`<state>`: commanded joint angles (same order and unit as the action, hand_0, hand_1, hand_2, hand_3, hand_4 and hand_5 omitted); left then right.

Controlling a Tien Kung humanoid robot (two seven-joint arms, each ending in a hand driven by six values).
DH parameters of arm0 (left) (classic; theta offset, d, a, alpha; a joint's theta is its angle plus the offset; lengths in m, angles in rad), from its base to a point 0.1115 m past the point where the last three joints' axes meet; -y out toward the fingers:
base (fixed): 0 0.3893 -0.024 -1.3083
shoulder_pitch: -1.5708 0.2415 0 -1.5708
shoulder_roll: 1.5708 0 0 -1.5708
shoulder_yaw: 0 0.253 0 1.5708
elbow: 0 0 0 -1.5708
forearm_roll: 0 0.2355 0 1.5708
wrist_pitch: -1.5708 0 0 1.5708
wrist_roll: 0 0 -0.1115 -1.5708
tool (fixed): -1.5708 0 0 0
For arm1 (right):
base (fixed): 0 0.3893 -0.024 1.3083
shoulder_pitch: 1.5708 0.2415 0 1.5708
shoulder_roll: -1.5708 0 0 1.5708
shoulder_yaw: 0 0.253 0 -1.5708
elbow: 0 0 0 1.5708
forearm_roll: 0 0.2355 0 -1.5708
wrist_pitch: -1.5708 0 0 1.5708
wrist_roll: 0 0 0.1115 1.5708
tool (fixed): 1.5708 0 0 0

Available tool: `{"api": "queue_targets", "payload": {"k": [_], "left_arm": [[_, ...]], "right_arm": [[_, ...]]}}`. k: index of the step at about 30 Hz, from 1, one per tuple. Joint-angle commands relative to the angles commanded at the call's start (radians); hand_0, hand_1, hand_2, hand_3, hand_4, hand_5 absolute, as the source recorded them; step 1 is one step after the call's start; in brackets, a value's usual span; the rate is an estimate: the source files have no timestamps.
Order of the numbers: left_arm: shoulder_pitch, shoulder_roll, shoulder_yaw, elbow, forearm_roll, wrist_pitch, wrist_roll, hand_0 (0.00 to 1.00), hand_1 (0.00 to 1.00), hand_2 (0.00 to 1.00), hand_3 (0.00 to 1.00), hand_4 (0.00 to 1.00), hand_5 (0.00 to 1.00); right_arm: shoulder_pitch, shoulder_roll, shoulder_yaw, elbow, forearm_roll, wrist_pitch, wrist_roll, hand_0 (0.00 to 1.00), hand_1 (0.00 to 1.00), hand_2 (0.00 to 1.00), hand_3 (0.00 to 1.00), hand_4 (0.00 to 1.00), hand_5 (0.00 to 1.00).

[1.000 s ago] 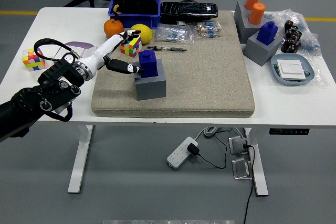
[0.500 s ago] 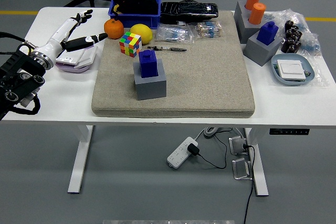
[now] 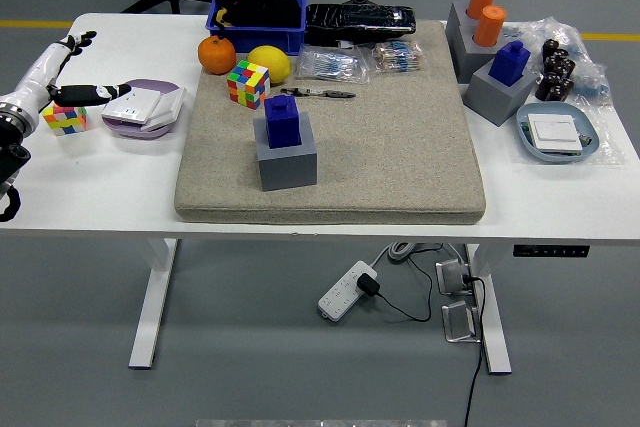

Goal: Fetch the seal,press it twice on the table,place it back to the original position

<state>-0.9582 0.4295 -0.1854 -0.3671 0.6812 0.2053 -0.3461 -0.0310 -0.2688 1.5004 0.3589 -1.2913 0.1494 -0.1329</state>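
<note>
A dark blue seal point(image 3: 282, 119) stands upright in its grey block holder point(image 3: 288, 161) on the beige mat point(image 3: 400, 137), left of the mat's middle. My left hand point(image 3: 66, 72) is at the far left edge of the table, well away from the seal, with its fingers spread and holding nothing. It hovers over a small colourful cube point(image 3: 63, 117). My right arm does not show.
A second blue seal point(image 3: 510, 60) in a grey holder and two orange cylinders point(image 3: 486, 9) stand at the back right. A Rubik's cube point(image 3: 248, 84), an orange point(image 3: 216, 53), a lemon point(image 3: 270, 63), a blue bin point(image 3: 256, 15) and a purple-white box point(image 3: 143, 107) are at the back left.
My left hand has left the seal in its holder and pulled back left across the table to the picture's edge. The seal and holder have not moved.
</note>
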Motion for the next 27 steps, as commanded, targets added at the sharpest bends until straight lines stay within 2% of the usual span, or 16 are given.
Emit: {"api": "queue_targets", "payload": {"k": [11,27], "left_arm": [[0.014,0.018,-0.039,0.006,-0.001,0.034,-0.028,0.909,0.935,0.934,0.942,0.878,0.291],[0.002,0.027,-0.052,0.004,0.008,0.036,-0.025,0.908,0.931,0.938,0.941,0.863,0.288]], "right_arm": [[0.008,-0.009,-0.010,0.001,0.001,0.001,-0.002,0.834,0.730,0.697,0.716,0.748,0.515],[0.015,-0.018,-0.023,0.001,0.004,0.001,-0.004,0.834,0.731,0.698,0.717,0.748,0.515]]}}
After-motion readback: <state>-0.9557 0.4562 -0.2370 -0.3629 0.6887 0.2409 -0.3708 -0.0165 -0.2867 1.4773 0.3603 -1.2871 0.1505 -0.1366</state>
